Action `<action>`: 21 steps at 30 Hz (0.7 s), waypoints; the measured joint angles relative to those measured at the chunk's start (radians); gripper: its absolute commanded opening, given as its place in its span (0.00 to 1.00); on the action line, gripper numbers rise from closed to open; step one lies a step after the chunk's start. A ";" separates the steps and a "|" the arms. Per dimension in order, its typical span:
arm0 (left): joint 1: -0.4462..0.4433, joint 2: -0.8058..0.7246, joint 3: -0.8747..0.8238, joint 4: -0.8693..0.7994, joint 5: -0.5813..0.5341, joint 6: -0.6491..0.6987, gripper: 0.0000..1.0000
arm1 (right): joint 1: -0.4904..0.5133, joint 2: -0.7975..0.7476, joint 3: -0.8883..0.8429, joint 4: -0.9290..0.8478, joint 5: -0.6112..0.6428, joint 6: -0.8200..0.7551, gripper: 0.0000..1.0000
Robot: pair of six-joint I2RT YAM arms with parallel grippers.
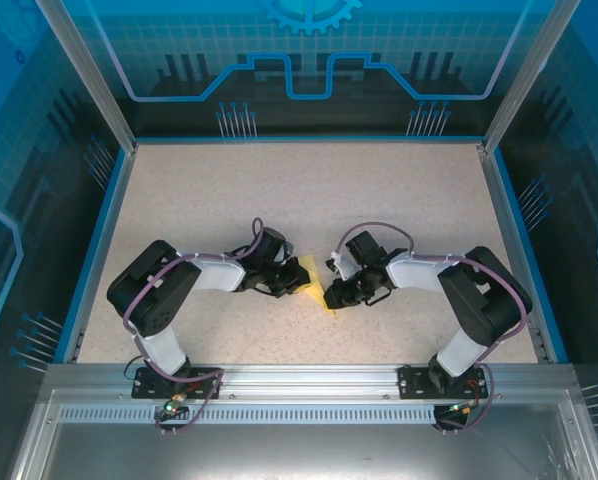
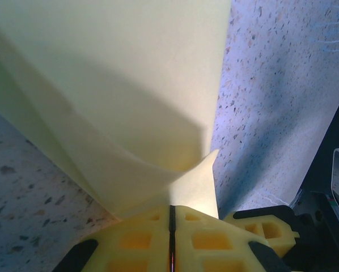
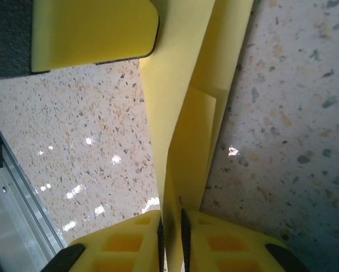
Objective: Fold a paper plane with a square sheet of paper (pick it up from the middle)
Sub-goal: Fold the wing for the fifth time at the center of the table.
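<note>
Top external: both arms bend inward, elbows out. The left pincer (image 1: 297, 281) and right pincer (image 1: 335, 291) meet at the paper (image 1: 309, 268) mid-desk (image 1: 279, 200). Left wrist: pincer clenched on the paper's curled edge. Right wrist: pincer slightly open around folded paper layers.

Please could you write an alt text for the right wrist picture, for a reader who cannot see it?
The right tool holds its two yellow fingers slightly apart around a folded yellow paper at the bottom edge. The paper runs up over a speckled table, and another yellow pad sits at the top left.
</note>
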 measured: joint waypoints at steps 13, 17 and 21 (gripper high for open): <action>0.000 0.000 0.000 0.000 -0.006 0.000 0.10 | 0.001 -0.021 0.005 -0.018 0.026 0.000 0.20; 0.000 0.000 0.000 0.000 -0.006 0.000 0.10 | 0.001 -0.021 0.005 -0.018 0.027 0.000 0.21; 0.000 0.000 0.000 0.000 -0.006 0.000 0.10 | 0.001 -0.023 0.005 -0.018 0.033 0.000 0.21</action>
